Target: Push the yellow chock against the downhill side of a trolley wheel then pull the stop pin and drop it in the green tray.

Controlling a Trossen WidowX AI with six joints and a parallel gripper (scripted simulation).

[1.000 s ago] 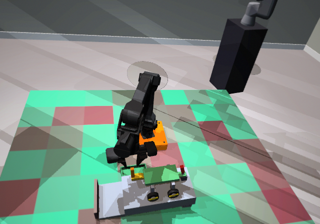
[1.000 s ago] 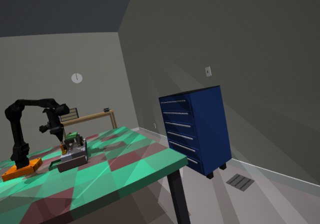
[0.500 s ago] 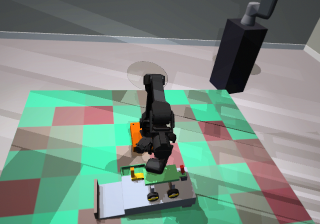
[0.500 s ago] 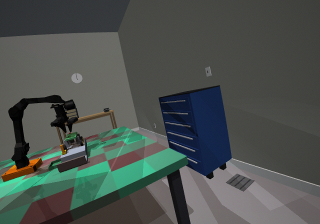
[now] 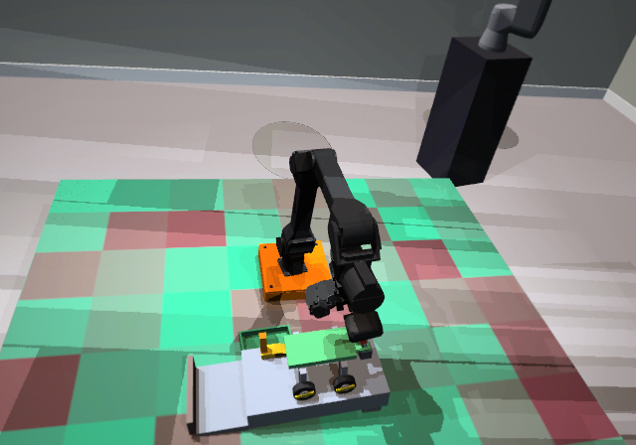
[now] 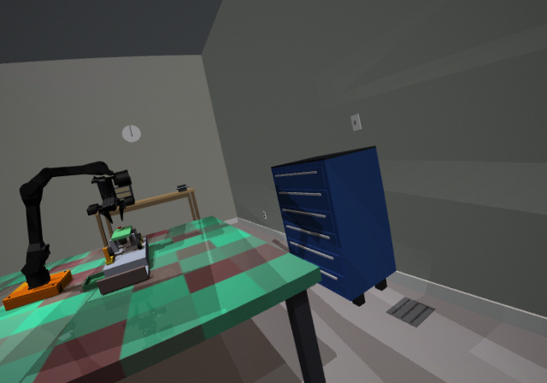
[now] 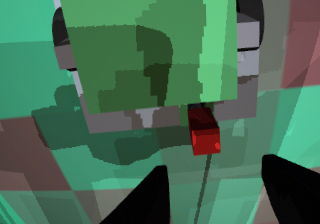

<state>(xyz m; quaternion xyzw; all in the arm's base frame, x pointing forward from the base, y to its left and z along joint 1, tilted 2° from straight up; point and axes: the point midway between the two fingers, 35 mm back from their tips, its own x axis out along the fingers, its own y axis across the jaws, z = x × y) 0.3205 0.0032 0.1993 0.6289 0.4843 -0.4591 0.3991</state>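
Note:
The trolley, with a green deck (image 5: pixel 318 348) (image 6: pixel 121 233) (image 7: pixel 145 49), stands on the grey ramp (image 5: pixel 271 393) (image 7: pixel 102 124). The red-headed stop pin (image 5: pixel 364 342) (image 7: pixel 206 140) stands upright in its holder at the uphill end. The yellow chock (image 5: pixel 273 349) with its upright orange handle (image 5: pixel 262 342) (image 6: pixel 106 254) is on the ramp at the trolley's downhill end, on the tray side; the deck hides whether it touches the wheel. The green tray (image 5: pixel 264 330) lies beside the ramp. My gripper (image 6: pixel 115 220) (image 7: pixel 215 170) is partly open and empty, above the uphill end, with the pin head just ahead of the fingertips in the wrist view.
The orange arm base (image 5: pixel 287 295) (image 6: pixel 39 291) stands behind the tray. A brown end board (image 5: pixel 191 393) (image 6: pixel 123 280) closes the ramp's low end. The trolley's near wheels (image 5: pixel 304 389) stand on the ramp's open side. A blue drawer cabinet (image 6: pixel 357 220) stands beyond the table.

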